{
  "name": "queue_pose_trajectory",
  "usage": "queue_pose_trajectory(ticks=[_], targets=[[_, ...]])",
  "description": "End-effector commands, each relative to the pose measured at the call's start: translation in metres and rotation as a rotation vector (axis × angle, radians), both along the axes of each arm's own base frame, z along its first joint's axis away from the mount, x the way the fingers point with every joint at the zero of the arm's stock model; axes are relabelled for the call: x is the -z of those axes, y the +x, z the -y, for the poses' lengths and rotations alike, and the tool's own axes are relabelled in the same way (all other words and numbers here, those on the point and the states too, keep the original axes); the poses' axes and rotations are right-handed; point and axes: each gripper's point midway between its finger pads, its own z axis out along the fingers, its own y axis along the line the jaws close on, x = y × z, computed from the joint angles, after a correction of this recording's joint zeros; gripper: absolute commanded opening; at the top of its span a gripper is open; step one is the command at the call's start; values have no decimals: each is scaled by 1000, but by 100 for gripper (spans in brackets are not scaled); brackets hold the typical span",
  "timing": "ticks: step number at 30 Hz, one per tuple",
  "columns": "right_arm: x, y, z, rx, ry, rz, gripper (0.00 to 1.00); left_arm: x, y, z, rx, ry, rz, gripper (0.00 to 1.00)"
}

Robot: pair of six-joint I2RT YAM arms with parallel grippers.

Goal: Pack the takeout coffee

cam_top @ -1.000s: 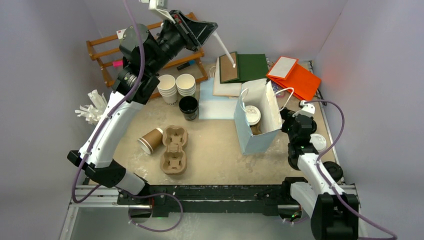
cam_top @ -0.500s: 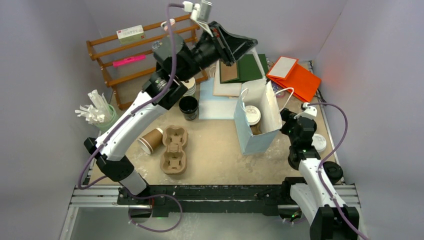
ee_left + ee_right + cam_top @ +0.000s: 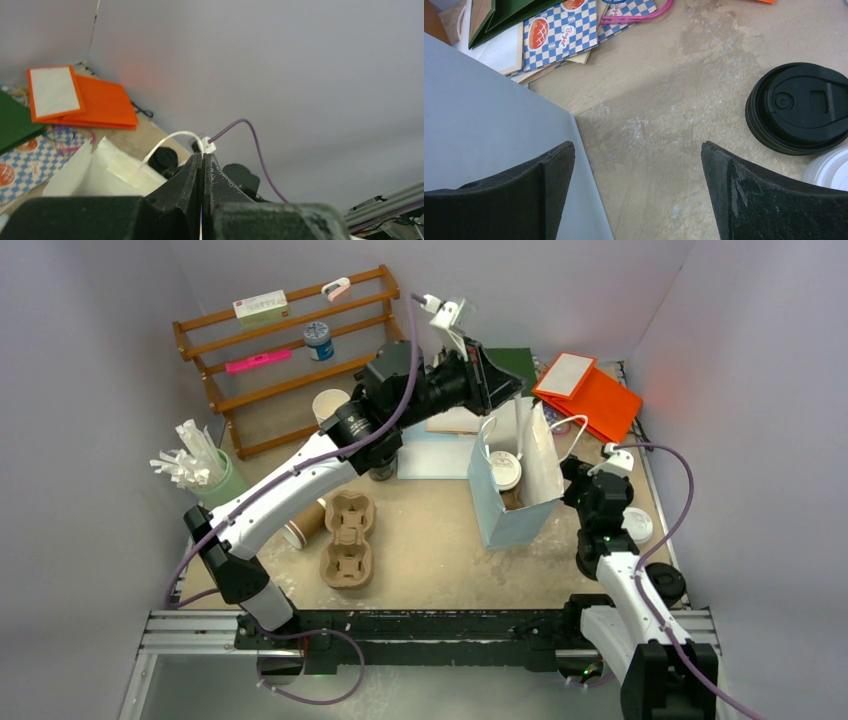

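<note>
The takeout coffee (image 3: 506, 468), a white lidded cup, stands inside the open light blue paper bag (image 3: 500, 515) at the right of the table. My left gripper (image 3: 512, 385) is shut and hovers over the bag's far rim. In the left wrist view its jaws (image 3: 203, 156) are pressed together with little of the straw showing between them, and the bag's rim and looped handle (image 3: 175, 136) lie just below. My right gripper (image 3: 580, 483) is open and empty, low beside the bag's right wall (image 3: 484, 125).
A cardboard cup carrier (image 3: 348, 538) and a tipped brown cup (image 3: 300, 523) lie left of the bag. Straws (image 3: 190, 460), stacked cups (image 3: 330, 402) and a wooden rack (image 3: 280, 350) stand at the back left. Flat orange bags (image 3: 590, 390) lie behind. Black lids (image 3: 799, 107) sit right of my right gripper.
My left arm has swung from the rack at the back left across to the bag's top. The straw seen in its jaws a second ago still hangs from them into the bag. The right arm has barely moved.
</note>
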Motion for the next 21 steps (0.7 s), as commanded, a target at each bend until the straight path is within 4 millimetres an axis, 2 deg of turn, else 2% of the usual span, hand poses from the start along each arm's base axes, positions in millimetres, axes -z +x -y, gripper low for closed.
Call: queue_pose_trajectory(ticks=[1,6,8,15,17,18,21], targets=[[-20,12,2,6,-52,73,97,3,-5,-18,-47,25,31,0],[-21,17,2,6,-73,84,97,50,0,-13,-50,89,-13,0],[-22,20,1,-1,-78,91,97,60,6,-11,-65,109,-12,0],[-22,32,-3,-24,-87,100,96,53,28,9,-83,144,79,0],[-21,34,-4,-33,-86,97,96,63,38,21,-78,180,84,0],[-22,35,-5,-39,-87,97,96,69,42,25,-78,207,85,9],[-22,38,-6,-43,-94,96,96,87,53,30,-93,313,66,59]])
